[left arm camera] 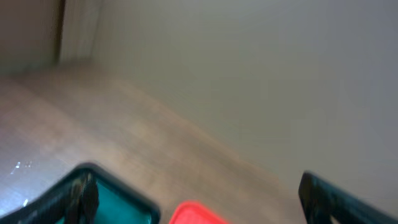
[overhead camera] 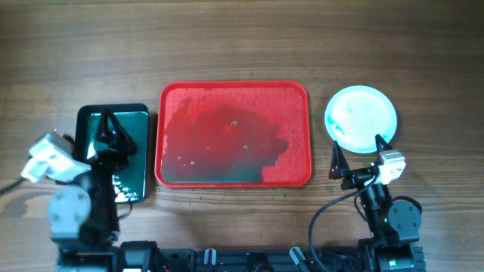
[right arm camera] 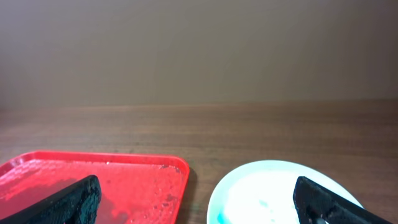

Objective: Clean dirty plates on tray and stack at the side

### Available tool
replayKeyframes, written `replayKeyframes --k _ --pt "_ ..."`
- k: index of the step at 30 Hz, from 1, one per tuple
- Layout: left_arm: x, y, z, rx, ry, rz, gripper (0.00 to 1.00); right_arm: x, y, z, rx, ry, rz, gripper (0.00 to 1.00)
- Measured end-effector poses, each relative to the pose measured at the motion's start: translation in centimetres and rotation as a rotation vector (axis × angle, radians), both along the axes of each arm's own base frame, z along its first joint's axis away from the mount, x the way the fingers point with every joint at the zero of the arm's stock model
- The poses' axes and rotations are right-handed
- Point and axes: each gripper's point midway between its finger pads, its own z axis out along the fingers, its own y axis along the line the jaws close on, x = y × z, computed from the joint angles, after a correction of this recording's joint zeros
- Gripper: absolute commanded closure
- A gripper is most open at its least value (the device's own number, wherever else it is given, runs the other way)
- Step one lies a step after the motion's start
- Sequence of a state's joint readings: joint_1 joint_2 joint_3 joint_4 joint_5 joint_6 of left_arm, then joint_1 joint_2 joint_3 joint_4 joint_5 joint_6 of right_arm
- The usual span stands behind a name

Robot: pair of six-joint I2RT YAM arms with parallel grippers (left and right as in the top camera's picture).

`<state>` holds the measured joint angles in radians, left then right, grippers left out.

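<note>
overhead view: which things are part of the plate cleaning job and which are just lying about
Job:
- red tray, wet, no plates on it
- plate beside it on the right; any beneath are hidden

Lying about:
- black tray, left of the red one

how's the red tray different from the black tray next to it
Size: the red tray is much bigger than the black tray.
Contents: the black tray has a shiny dark-green floor, with no liquid filling it; the red tray carries only a murky wet smear and droplets, mostly toward its near edge.
Shared: both are rectangular with rounded corners and raised rims, and they lie side by side on the wooden table.
</note>
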<state>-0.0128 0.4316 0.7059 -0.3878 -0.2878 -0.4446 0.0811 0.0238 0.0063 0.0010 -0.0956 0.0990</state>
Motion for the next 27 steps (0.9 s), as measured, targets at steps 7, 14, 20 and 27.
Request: replayKeyframes --k 7,14,20,27 --pt "1.1 -4.0 -9.2 0.272 -0.164 -0.244 0.0 0.0 0.0 0.0 0.0 0.002 0.001 0.0" --pt "0.9 -3.6 -15.4 0.312 -0.021 -0.255 0.0 0.0 0.0 0.0 0.0 0.002 0.001 0.0" --pt "0.9 -3.6 -16.4 0.308 0.017 -0.264 0.0 0.0 0.0 0.0 0.0 0.002 0.001 0.0" --pt "0.9 -3.6 -16.4 0.308 0.017 -0.264 0.0 0.0 0.0 0.0 0.0 0.002 0.001 0.0"
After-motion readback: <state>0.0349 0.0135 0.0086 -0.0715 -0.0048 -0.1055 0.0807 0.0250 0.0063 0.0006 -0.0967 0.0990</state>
